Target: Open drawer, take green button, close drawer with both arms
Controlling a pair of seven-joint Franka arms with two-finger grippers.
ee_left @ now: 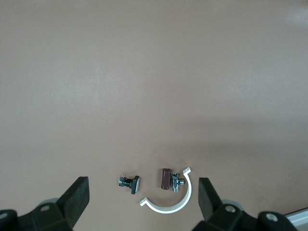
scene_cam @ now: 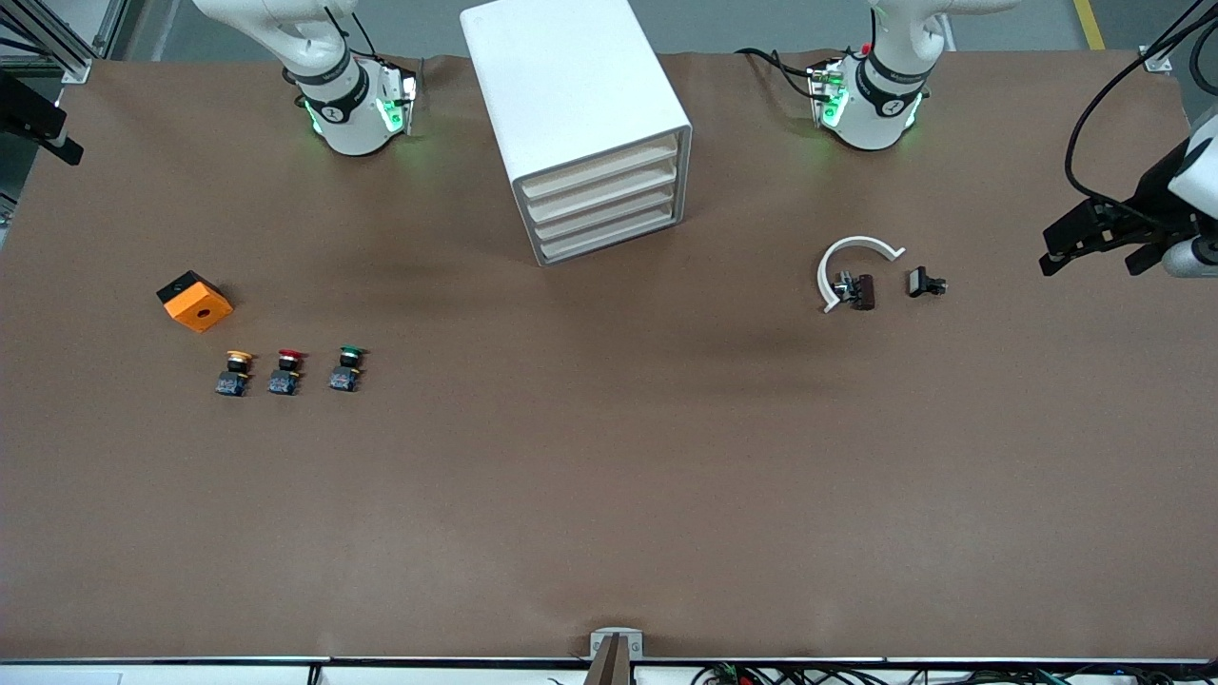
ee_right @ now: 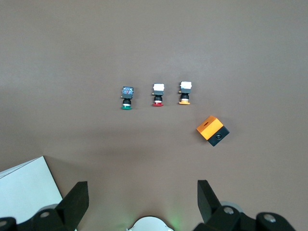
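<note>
The white cabinet (scene_cam: 571,105) stands between the two arm bases, and all four cream drawer fronts (scene_cam: 604,205) are shut. The green-capped button (scene_cam: 348,369) lies on the table toward the right arm's end, nearer the front camera than the cabinet. It also shows in the right wrist view (ee_right: 126,98). My right gripper (scene_cam: 57,138) is high at the right arm's end of the table, open and empty (ee_right: 143,199). My left gripper (scene_cam: 1090,259) is high at the left arm's end, open and empty (ee_left: 143,197), over a white curved clip (ee_left: 168,199).
A red-capped button (scene_cam: 286,372) and a yellow-capped button (scene_cam: 235,373) lie in a row beside the green one. An orange box (scene_cam: 194,301) sits beside them. The white clip (scene_cam: 852,266), a brown part (scene_cam: 864,291) and a small black part (scene_cam: 923,283) lie toward the left arm's end.
</note>
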